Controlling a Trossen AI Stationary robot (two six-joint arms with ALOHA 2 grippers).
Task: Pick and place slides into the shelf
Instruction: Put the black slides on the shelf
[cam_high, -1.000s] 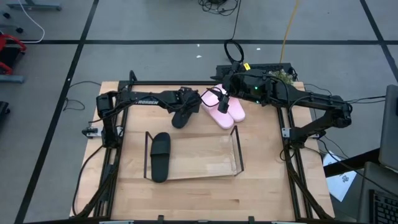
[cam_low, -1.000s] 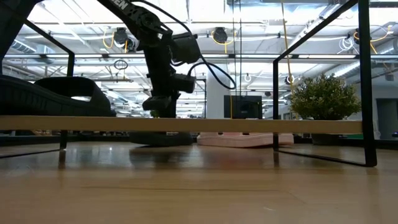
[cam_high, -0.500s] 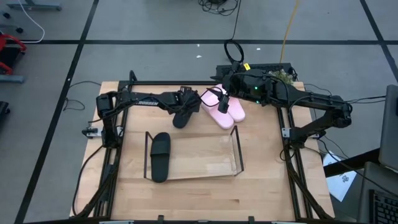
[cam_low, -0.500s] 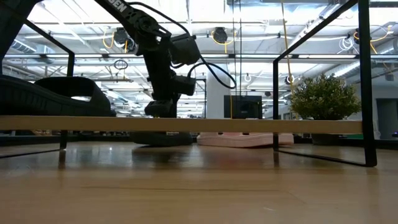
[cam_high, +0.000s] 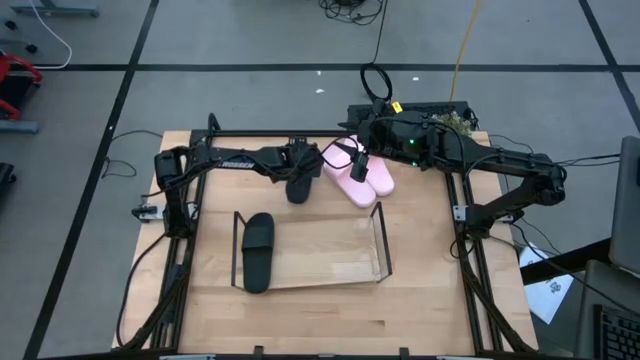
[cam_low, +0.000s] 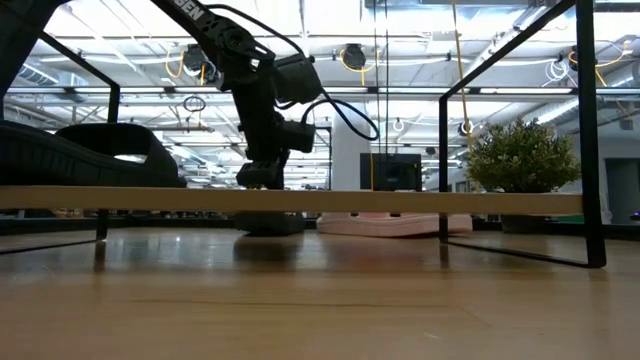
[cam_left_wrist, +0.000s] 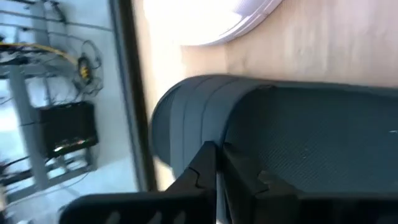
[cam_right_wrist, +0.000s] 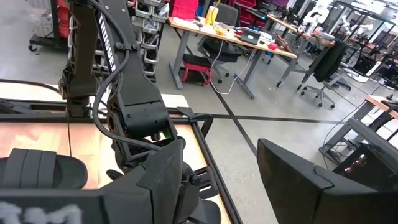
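One black slide (cam_high: 297, 187) lies on the table behind the shelf, under my left gripper (cam_high: 297, 168), which is shut on it. In the left wrist view its ribbed strap (cam_left_wrist: 180, 118) and dotted footbed (cam_left_wrist: 317, 143) fill the picture. The pink slides (cam_high: 360, 178) lie side by side on their soles to its right. My right gripper (cam_high: 353, 160) hangs open above them, touching nothing. Another black slide (cam_high: 258, 252) lies in the left end of the clear shelf (cam_high: 345, 262). My left gripper has its fingertips (cam_left_wrist: 202, 163) closed together at the edge of the strap (cam_left_wrist: 208, 134), where the strap meets the footbed. The fingers come slanting down from the table's left. They hide what is between them. The slide rests on the table on its sole (cam_low: 272, 226).
The shelf's dark wire end frames (cam_high: 381, 240) stand up at both of its ends. In the low view its board (cam_low: 400, 200) crosses the picture in front of the slides. A potted plant (cam_high: 455, 122) stands at the far right corner, behind the right arm.
My left gripper has shut and tipped a little without shifting from its place. The black slide under it has turned on the table from slanted to pointing nearly near-to-far.
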